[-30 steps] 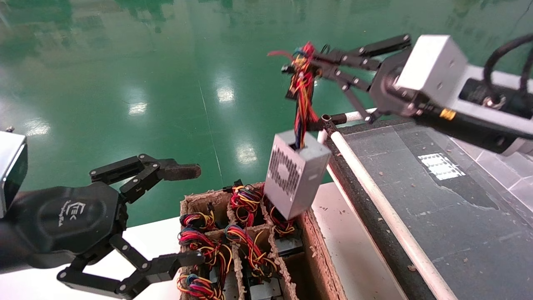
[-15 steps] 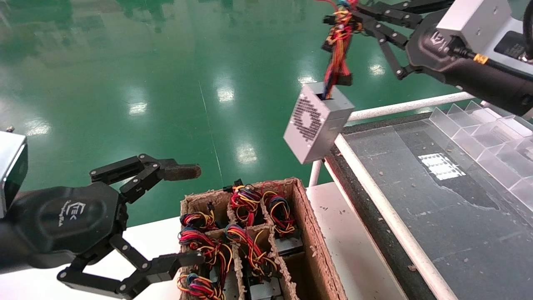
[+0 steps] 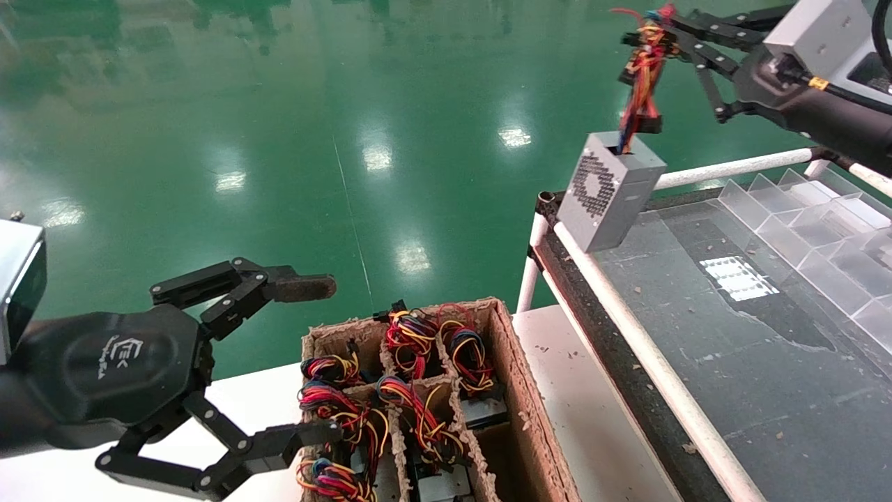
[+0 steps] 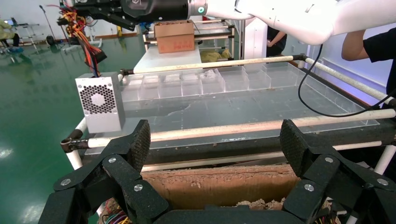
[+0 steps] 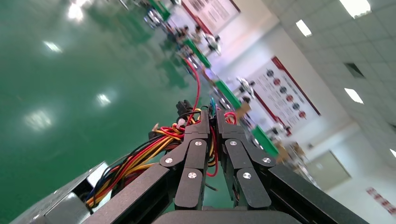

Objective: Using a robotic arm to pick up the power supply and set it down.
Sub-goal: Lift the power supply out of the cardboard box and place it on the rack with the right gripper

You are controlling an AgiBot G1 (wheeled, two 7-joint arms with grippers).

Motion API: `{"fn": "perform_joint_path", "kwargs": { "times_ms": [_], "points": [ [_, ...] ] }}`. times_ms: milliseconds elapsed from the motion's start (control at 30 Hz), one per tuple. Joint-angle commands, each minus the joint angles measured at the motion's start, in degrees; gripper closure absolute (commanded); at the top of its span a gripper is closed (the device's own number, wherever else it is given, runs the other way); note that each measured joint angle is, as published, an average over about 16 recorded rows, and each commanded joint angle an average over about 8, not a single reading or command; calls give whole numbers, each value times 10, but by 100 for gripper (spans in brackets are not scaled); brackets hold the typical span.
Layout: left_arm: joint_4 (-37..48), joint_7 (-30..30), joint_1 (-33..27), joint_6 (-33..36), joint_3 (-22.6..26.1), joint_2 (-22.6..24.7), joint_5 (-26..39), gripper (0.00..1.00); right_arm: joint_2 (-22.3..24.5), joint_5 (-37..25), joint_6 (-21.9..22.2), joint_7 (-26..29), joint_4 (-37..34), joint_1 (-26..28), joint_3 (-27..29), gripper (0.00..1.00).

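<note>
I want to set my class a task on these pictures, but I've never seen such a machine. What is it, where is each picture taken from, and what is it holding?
It is a two-armed robot. One camera looks down from its head; one sits on each wrist. The right gripper, up high, has its fingers shut on the coloured wire bundle of a power supply, a grey metal box hanging over the corner of a dark glass-topped bench. The left gripper waits open beside a cardboard crate on the white table. The crate's compartments hold more wired units. Clear dividers stand on the bench.
</note>
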Motion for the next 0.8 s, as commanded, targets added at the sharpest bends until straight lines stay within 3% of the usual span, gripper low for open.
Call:
{"fn": "perform_joint_path", "kwargs": {
  "times_ms": [33, 467, 800],
  "points": [
    [0, 0, 0, 0, 0, 0, 0, 0, -1, -4, 2, -21, -26, 7, 2, 100],
    [0, 0, 0, 0, 0, 0, 0, 0, -49, -25, 4, -143, -217, 83, -5, 100],
    [0, 0, 0, 0, 0, 0, 0, 0, -84, -27, -3, -216, -307, 113, -7, 100]
  ]
}}
